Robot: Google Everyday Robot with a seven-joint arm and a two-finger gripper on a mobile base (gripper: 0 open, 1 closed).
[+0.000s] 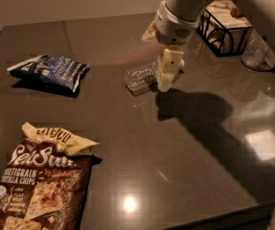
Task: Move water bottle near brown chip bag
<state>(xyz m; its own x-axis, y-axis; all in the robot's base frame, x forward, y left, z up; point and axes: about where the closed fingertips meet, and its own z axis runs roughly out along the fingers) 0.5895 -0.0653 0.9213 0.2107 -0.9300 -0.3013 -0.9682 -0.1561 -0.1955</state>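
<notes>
The water bottle (pixel 141 75) lies on its side in the middle of the dark table (pixel 185 152), its cap end hidden behind my gripper. My gripper (pixel 167 75) hangs from the arm at the top and sits right over the bottle's right end, just above it. The brown chip bag (pixel 37 182) lies flat at the front left corner, its tan top crumpled and white "Multigrain Tortilla Chips" lettering showing. It is far from the bottle.
A smaller dark blue bag (pixel 51 72) lies at the left, behind the brown bag. A black wire basket (pixel 223 27) and a clear container (pixel 259 55) stand at the back right. The table's front edge runs along the bottom right.
</notes>
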